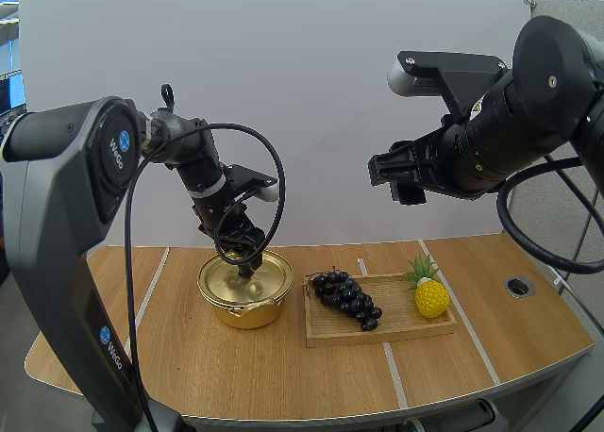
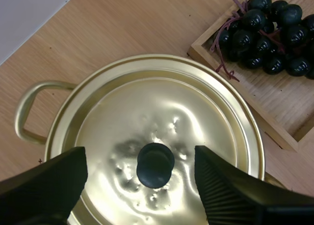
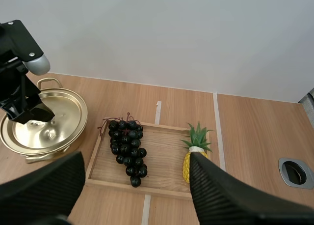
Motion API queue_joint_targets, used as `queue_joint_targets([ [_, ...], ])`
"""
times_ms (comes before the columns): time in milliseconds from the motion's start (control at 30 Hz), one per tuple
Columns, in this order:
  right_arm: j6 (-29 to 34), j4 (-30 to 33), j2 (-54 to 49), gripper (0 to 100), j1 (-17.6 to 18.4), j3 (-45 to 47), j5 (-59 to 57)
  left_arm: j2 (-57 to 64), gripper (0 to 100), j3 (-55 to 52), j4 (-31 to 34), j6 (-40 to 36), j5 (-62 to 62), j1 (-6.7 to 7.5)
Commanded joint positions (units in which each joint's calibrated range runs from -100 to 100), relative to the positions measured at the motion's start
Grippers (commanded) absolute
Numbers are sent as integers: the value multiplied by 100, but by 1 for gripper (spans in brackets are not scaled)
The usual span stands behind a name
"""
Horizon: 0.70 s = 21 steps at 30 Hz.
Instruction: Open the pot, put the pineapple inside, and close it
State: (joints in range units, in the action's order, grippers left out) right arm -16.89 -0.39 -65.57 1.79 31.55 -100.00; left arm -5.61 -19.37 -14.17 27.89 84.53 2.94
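While the L gripper hangs low over the round gold metal pot, the pot's shiny gold lid sits closed on the rim. The pot stands on the light wooden table, at approx 9 o'clock of the shallow rectangular wooden tray, close beside it but not touching.

L wrist view: the fingers are spread wide, ribbed faces inward. One is at 9 o'clock and the other at 3 o'clock of the small black round knob at the lid's centre. There's a gap on both sides, no contact, nothing gripped. One looped pot handle sticks out at 9 o'clock.

The R gripper is high up, well clear of the table, above the tray area. Its own view shows the fingers far apart and empty, w/ the tray below btwn them.

The small yellow plastic pineapple w/ green leaf top lies in the tray at its 3 o'clock end, leaves pointing to 12. The bunch of dark purple-black grapes lies in the same tray toward the 9 o'clock end, apart from the pineapple, w/ bare wood btwn them.
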Motion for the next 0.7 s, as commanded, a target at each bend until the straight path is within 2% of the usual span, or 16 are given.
queue_joint_targets([
  [0,10,39,-19,100,-20,-37,0,-59,100,54,-4,-51,143,24],
  [667,10,39,-19,100,-20,-37,0,-426,100,54,11,-164,79,24],
])
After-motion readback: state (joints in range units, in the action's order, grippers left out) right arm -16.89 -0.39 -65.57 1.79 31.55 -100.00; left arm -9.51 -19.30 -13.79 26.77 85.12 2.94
